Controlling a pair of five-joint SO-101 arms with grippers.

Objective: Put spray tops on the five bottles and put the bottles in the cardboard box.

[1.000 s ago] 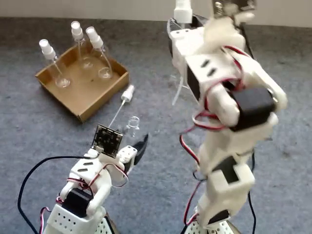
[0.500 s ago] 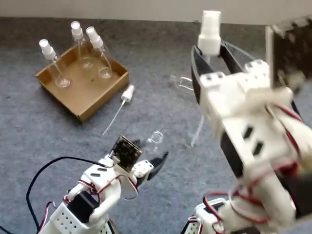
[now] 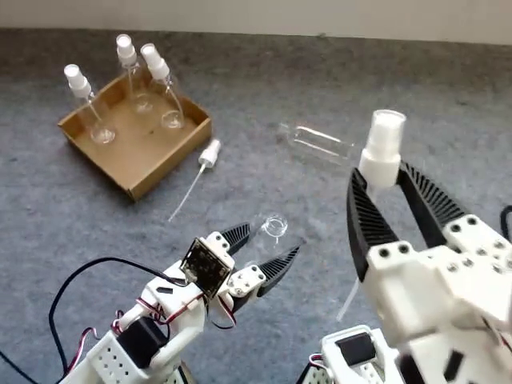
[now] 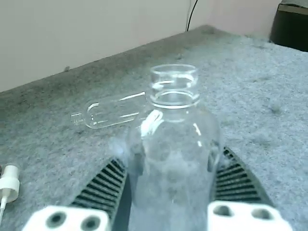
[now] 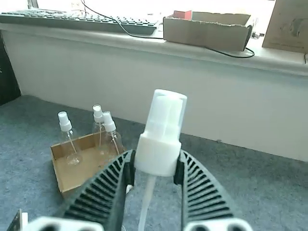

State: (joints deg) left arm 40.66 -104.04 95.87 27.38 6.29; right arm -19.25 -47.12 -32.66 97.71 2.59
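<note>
My left gripper (image 3: 262, 250) is shut on an upright clear bottle (image 3: 274, 227) with no top, near the front middle of the carpet; in the left wrist view the bottle (image 4: 173, 144) stands between my black fingers (image 4: 101, 185). My right gripper (image 3: 382, 174) is raised at the right, shut on a white spray top (image 3: 382, 152) whose tube hangs down. That spray top (image 5: 161, 139) sits upright in the jaws of my right gripper (image 5: 155, 160). A second open bottle (image 3: 320, 142) lies on its side farther back. A loose spray top (image 3: 208, 154) lies beside the cardboard box (image 3: 140, 144).
Three capped bottles (image 3: 132, 80) stand in the cardboard box (image 5: 72, 168) at the far left. The lying bottle (image 4: 113, 109) and the loose spray top (image 4: 7, 180) rest on grey carpet. A wall and a ledge with a keyboard (image 5: 82, 19) rise behind the carpet.
My left gripper has carried the open bottle to the right. My right arm has swung from the back toward the near right, keeping hold of the spray top.
</note>
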